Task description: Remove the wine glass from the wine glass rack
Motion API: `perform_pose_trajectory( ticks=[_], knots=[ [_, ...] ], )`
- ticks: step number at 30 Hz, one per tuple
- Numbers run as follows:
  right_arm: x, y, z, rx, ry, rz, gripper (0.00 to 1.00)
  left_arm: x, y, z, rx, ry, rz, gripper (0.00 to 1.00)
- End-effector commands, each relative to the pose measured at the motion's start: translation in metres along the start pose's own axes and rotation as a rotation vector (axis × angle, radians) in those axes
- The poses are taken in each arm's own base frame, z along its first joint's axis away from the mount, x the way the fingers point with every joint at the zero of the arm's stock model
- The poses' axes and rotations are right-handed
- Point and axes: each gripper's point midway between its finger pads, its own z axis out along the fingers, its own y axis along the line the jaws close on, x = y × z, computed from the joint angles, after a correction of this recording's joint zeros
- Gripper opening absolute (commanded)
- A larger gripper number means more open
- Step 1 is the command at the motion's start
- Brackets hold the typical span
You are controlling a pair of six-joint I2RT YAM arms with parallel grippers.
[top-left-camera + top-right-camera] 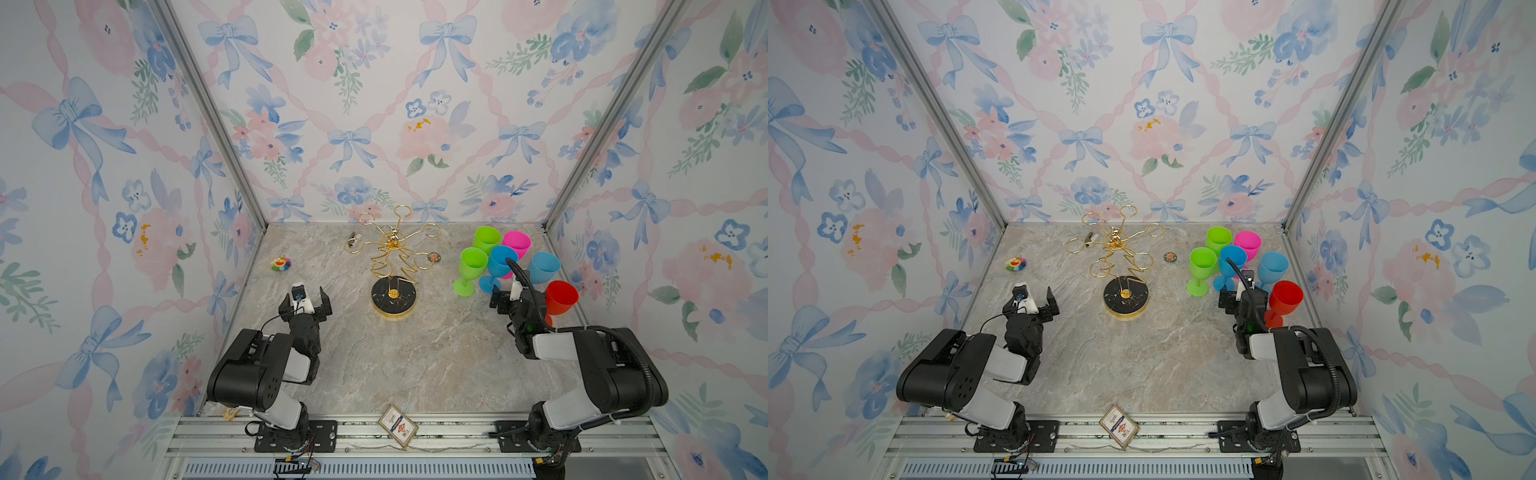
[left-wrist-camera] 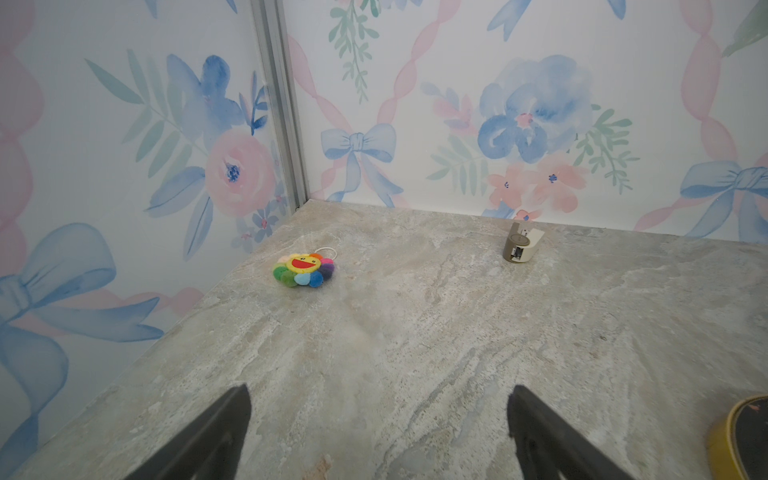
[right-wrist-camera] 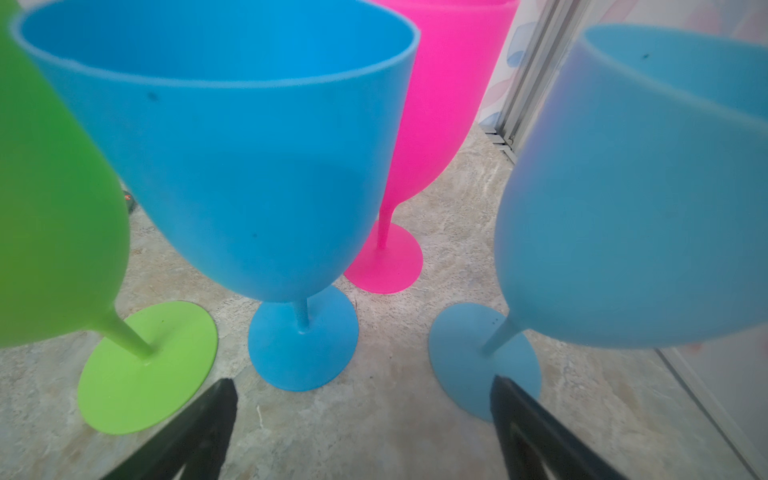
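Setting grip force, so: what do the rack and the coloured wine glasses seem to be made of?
Wine glass rack: apparently thin metal wire in a polished gold finish, judging by the bright glints along it. Its base looks like glossy black stone or a stone imitation, with pale veining and a gold rim.
Wine glasses: probably plastic rather than glass, being opaque, matte, evenly coloured and without reflections.

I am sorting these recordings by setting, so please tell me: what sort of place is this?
Probably a staged robot test booth, not a real room: flowered wallpaper panels framed by bare aluminium posts, a marble-look tabletop, and black-and-white robot arms bolted to a grooved metal rail.
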Motion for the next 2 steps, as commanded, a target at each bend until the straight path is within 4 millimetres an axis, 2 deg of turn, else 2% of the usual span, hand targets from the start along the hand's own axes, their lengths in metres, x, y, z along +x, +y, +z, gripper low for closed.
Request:
perform_pose_trajectory(
  ticks=[1, 2],
  knots=[
    [-0.0035, -0.0018, 0.0000, 0.000, -0.020, 0.018, 0.97, -0.0039, -0.0014, 0.0029, 0.006, -0.010, -0.014, 0.98],
    [-0.0032, -0.0016, -0.0002, 0.000, -0.020, 0.018, 0.97, -0.0041, -0.0019, 0.0029, 0.009, -0.010, -0.015, 0.98]
  ],
)
